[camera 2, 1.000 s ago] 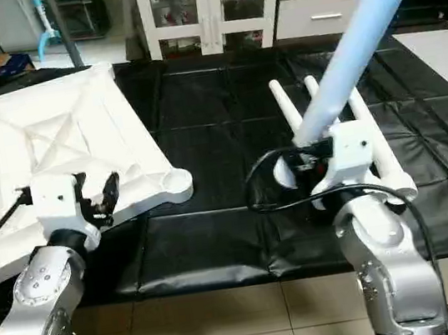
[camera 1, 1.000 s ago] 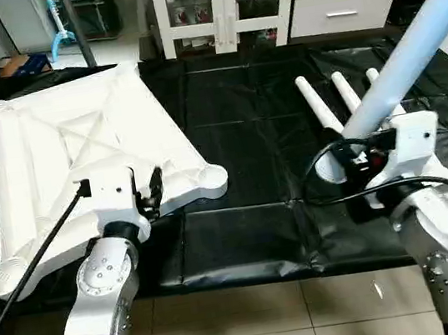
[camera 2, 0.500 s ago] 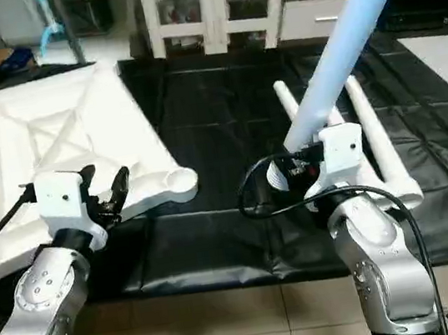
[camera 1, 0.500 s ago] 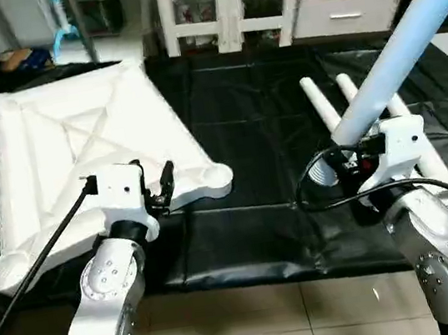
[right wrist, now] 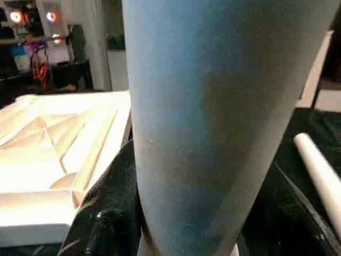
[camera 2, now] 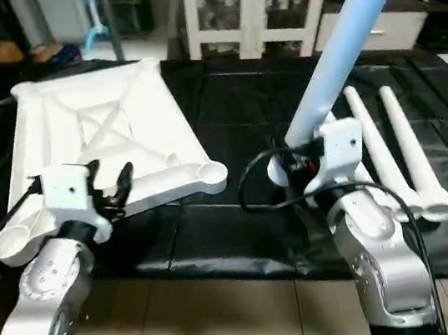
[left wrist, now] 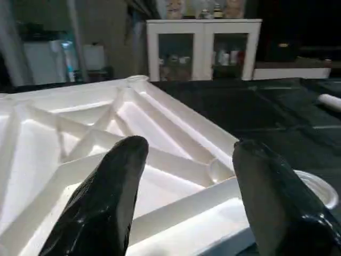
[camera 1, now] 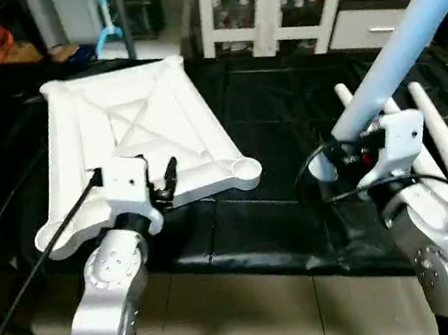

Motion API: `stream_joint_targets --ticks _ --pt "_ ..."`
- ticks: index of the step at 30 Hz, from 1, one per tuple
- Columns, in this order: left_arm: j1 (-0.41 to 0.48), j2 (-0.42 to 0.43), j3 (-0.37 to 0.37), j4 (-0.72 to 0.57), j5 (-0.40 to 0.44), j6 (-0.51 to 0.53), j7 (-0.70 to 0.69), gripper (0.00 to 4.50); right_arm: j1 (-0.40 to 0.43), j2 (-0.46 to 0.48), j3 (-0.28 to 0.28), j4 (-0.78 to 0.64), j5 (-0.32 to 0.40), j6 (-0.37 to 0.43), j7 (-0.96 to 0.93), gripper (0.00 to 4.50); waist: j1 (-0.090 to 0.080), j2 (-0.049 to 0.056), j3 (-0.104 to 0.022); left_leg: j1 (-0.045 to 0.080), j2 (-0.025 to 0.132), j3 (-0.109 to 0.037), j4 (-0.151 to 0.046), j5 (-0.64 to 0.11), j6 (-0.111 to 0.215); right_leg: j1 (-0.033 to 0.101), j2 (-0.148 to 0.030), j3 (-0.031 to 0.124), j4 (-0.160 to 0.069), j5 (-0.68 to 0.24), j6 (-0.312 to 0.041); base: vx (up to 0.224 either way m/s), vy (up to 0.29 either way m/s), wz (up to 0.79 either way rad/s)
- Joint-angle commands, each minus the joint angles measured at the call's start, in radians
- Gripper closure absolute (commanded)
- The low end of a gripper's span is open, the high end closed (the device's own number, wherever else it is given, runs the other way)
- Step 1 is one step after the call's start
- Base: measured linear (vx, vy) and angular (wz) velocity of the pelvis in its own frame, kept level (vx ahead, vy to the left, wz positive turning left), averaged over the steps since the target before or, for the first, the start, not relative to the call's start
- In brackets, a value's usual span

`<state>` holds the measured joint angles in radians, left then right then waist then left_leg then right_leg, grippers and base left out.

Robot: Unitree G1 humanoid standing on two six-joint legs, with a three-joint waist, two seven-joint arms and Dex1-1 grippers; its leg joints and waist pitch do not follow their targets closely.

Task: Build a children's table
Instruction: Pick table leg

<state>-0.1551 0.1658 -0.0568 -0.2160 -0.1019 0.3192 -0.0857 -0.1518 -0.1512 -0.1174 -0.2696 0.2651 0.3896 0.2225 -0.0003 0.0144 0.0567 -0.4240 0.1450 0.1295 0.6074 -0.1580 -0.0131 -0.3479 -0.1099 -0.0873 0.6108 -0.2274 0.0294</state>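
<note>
Gripping leg (camera 1: pixel 407 39), right gripper (camera 1: pixel 349 157); left gripper (camera 1: pixel 163 185) spread, empty; no writing legible

The white square table top (camera 1: pixel 140 142) lies upside down on the left part of the black mat (camera 1: pixel 281 209), its X-shaped ribs and round corner sockets facing up and its near edge reaching the mat's front edge. One long white leg (camera 1: pixel 407 35) is held tilted in the air, its wider lower end clamped in the right gripper (camera 1: pixel 349 157) and its length rising up and away to the right. Three more white legs (camera 2: pixel 399 154) lie side by side on the right part of the mat, pointing away from its front edge.
</note>
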Motion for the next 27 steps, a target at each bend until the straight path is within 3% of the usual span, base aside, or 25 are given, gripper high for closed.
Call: stream_joint_targets --ticks 1,3,4,5,6,7,8,9,11,12,13,14,15,16,17,18,19,20,21,22,23,24,25,26,27 --pt "-0.018 -0.002 -0.005 0.011 0.0 0.001 -0.014 1.57 -0.014 -0.001 -0.027 0.002 0.012 -0.006 -0.013 2.63 -0.012 0.014 -0.048 0.053 0.066 -0.045 -0.112 -0.725 -0.198 -0.004 -0.043 0.041 -0.092 -0.417 -0.064 0.0 0.0 0.0" --pt "-0.027 -0.001 0.0 0.018 -0.002 0.003 -0.016 1.57 -0.016 -0.003 -0.023 0.004 0.011 -0.001 -0.014 2.63 -0.017 0.012 -0.045 0.072 0.064 -0.045 -0.104 -0.801 -0.182 -0.005 -0.044 0.039 -0.11 -0.543 -0.047 0.0 0.0 0.0" --pt "-0.029 -0.001 0.004 0.02 -0.003 0.005 -0.017 1.57 -0.01 -0.007 -0.014 0.004 0.001 0.004 -0.015 2.63 -0.025 0.014 -0.04 0.084 0.062 -0.046 -0.1 -0.842 -0.168 -0.003 -0.035 0.03 -0.119 -0.599 -0.042 0.0 0.0 0.0" --pt "-0.029 -0.001 0.005 0.02 -0.003 0.005 -0.017 1.57 -0.01 -0.007 -0.014 0.004 0.001 0.004 -0.015 2.63 -0.031 0.014 -0.036 0.087 0.06 -0.045 -0.1 -0.864 -0.163 0.001 -0.028 0.021 -0.124 -0.63 -0.036 0.0 0.0 0.0" --pt "-0.029 0.0 0.008 0.019 -0.004 0.006 -0.017 1.57 -0.004 -0.007 -0.009 0.003 -0.003 0.004 -0.015 2.63 -0.04 0.024 -0.026 0.103 0.058 -0.043 -0.105 -0.931 -0.163 0.006 -0.01 -0.001 -0.13 -0.661 -0.029 0.015 0.024 -0.19" --pt "-0.029 -0.001 0.011 0.019 -0.005 0.007 -0.018 1.57 -0.001 -0.006 -0.006 0.003 -0.005 0.004 -0.015 2.63 -0.054 0.026 -0.023 0.089 0.061 -0.041 -0.136 -0.98 -0.166 0.043 0.01 -0.021 -0.106 -0.591 -0.034 0.015 0.024 -0.19" --pt "-0.032 0.0 0.014 0.02 -0.004 0.007 -0.017 1.57 0.002 -0.004 -0.004 0.003 -0.005 0.005 -0.016 2.63 -0.05 0.038 -0.025 0.08 0.065 -0.036 -0.16 -1.004 -0.167 0.066 0.019 -0.022 -0.074 -0.527 -0.043 0.0 0.0 0.0" --pt "-0.034 0.0 0.016 0.02 -0.003 0.007 -0.017 1.57 0.003 -0.003 -0.002 0.003 -0.006 0.004 -0.016 2.63 -0.05 0.037 -0.026 0.084 0.073 -0.026 -0.188 -1.025 -0.161 0.079 0.025 -0.013 -0.034 -0.422 -0.062 0.0 0.0 0.0" --pt "-0.041 0.001 0.021 0.022 -0.004 0.009 -0.019 1.57 0.002 0.001 -0.001 0.004 -0.007 0.004 -0.018 2.63 -0.061 0.022 -0.014 0.115 0.062 0.006 -0.167 -1.003 -0.159 0.052 0.022 -0.017 -0.085 -0.555 -0.067 0.0 0.0 0.0" --pt "-0.041 0.001 0.021 0.022 -0.004 0.009 -0.019 1.57 0.002 0.001 -0.001 0.004 -0.007 0.004 -0.018 2.63 -0.074 0.011 -0.014 0.147 0.043 0.02 -0.111 -0.927 -0.148 0.031 0.004 -0.031 -0.143 -0.709 -0.048 0.0 0.0 0.0" --pt "-0.042 0.002 0.023 0.024 -0.006 0.009 -0.02 1.57 0.004 0.003 0.0 0.005 -0.008 0.001 -0.022 2.63 -0.085 0.01 -0.017 0.152 0.027 0.023 -0.056 -0.8 -0.117 0.034 -0.031 -0.034 -0.185 -0.864 -0.001 0.0 0.0 0.0" --pt "-0.042 0.004 0.022 0.025 -0.005 0.008 -0.022 1.57 0.003 0.005 -0.001 0.007 -0.008 0.0 -0.024 2.63 -0.089 0.008 -0.014 0.152 0.024 0.024 -0.031 -0.737 -0.104 0.03 -0.052 -0.034 -0.204 -0.93 0.014 0.0 0.0 0.0" --pt "-0.041 0.004 0.022 0.025 -0.004 0.008 -0.023 1.57 0.003 0.005 -0.001 0.008 -0.007 -0.001 -0.025 2.63 -0.099 0.009 -0.012 0.128 0.029 0.021 -0.012 -0.64 -0.078 0.057 -0.074 -0.046 -0.212 -0.968 0.029 0.073 0.015 -0.22" --pt "-0.041 0.005 0.021 0.026 -0.003 0.008 -0.023 1.57 0.003 0.006 -0.001 0.008 -0.007 -0.001 -0.026 2.63 -0.11 0.026 -0.012 0.095 0.044 0.013 -0.042 -0.654 -0.083 0.097 -0.061 -0.077 -0.19 -0.913 0.04 0.073 0.015 -0.22" --pt "-0.042 0.005 0.022 0.026 -0.003 0.008 -0.025 1.57 0.003 0.006 -0.001 0.009 -0.007 -0.002 -0.026 2.63 -0.117 0.038 -0.01 0.09 0.055 0.003 -0.07 -0.726 -0.102 0.11 -0.044 -0.084 -0.159 -0.825 0.029 0.099 0.022 -0.25" --pt "-0.044 0.005 0.022 0.027 -0.003 0.008 -0.026 1.57 0.003 0.006 -0.001 0.009 -0.006 -0.002 -0.026 2.63 -0.133 0.049 -0.003 0.044 0.074 -0.012 -0.147 -0.9 -0.125 0.154 -0.001 -0.087 -0.054 -0.63 0.002 0.07 0.009 -0.07" --pt "-0.046 0.005 0.023 0.028 -0.003 0.009 -0.026 1.57 0.003 0.006 -0.001 0.009 -0.006 -0.002 -0.025 2.63 -0.118 0.052 -0.016 0.082 0.095 -0.02 -0.186 -0.972 -0.124 0.148 0.019 -0.051 0.03 -0.348 -0.041 0.07 0.009 -0.07" --pt "-0.047 0.004 0.024 0.029 -0.003 0.01 -0.026 1.57 0.003 0.005 -0.001 0.009 -0.005 -0.002 -0.024 2.63 -0.139 0.031 -0.013 0.11 0.106 -0.034 -0.172 -0.958 -0.111 0.115 0.005 -0.027 0.007 -0.341 -0.044 0.102 -0.034 0.01" --pt "-0.047 0.004 0.025 0.03 -0.001 0.01 -0.026 1.57 0.003 0.004 0.0 0.01 -0.005 -0.002 -0.024 2.63 -0.139 0.015 -0.02 0.127 0.085 -0.034 -0.13 -0.906 -0.111 0.094 -0.017 -0.01 -0.063 -0.441 -0.055 0.142 -0.034 0.02" --pt "-0.047 0.004 0.026 0.03 0.0 0.011 -0.027 1.57 0.002 0.004 0.0 0.01 -0.004 -0.002 -0.025 2.63 -0.118 -0.012 -0.026 0.098 0.024 0.017 -0.01 -0.557 -0.044 0.097 -0.096 0.042 -0.173 -0.876 -0.063 0.142 -0.034 0.02" --pt "-0.047 0.004 0.026 0.029 0.0 0.012 -0.027 1.57 0.002 0.004 0.0 0.01 -0.004 -0.001 -0.025 2.63 -0.103 -0.013 -0.035 0.055 0.027 0.012 0.01 -0.404 0.006 0.134 -0.121 0.069 -0.179 -0.887 -0.07 0.169 -0.007 -0.01" --pt "-0.046 0.004 0.027 0.03 0.0 0.012 -0.027 1.57 0.0 0.003 0.001 0.011 -0.002 0.0 -0.024 2.63 -0.082 -0.003 -0.049 0.019 0.035 0.005 0.018 -0.229 0.057 0.16 -0.119 0.073 -0.175 -0.798 -0.088 0.197 0.005 -0.02" --pt "-0.046 0.004 0.029 0.03 0.001 0.013 -0.027 1.57 -0.001 0.0 0.003 0.012 -0.001 0.001 -0.022 2.63 -0.083 0.012 -0.054 0.021 0.04 0.002 -0.026 -0.17 0.078 0.151 -0.056 0.033 -0.149 -0.602 -0.111 0.197 0.005 -0.02" --pt "-0.045 0.004 0.031 0.029 0.002 0.014 -0.026 1.57 -0.002 -0.001 0.005 0.013 0.004 0.004 -0.017 2.63 -0.085 0.025 -0.062 0.044 0.041 -0.001 -0.042 -0.157 0.086 0.139 -0.02 0.015 -0.131 -0.484 -0.121 0.188 0.012 0.1" --pt "-0.045 0.004 0.031 0.029 0.002 0.014 -0.026 1.57 -0.002 -0.001 0.005 0.013 0.004 0.004 -0.017 2.63 -0.093 0.03 -0.065 0.076 0.047 -0.01 -0.055 -0.175 0.107 0.116 0.005 0.005 -0.111 -0.381 -0.136 0.257 0.003 0.18"
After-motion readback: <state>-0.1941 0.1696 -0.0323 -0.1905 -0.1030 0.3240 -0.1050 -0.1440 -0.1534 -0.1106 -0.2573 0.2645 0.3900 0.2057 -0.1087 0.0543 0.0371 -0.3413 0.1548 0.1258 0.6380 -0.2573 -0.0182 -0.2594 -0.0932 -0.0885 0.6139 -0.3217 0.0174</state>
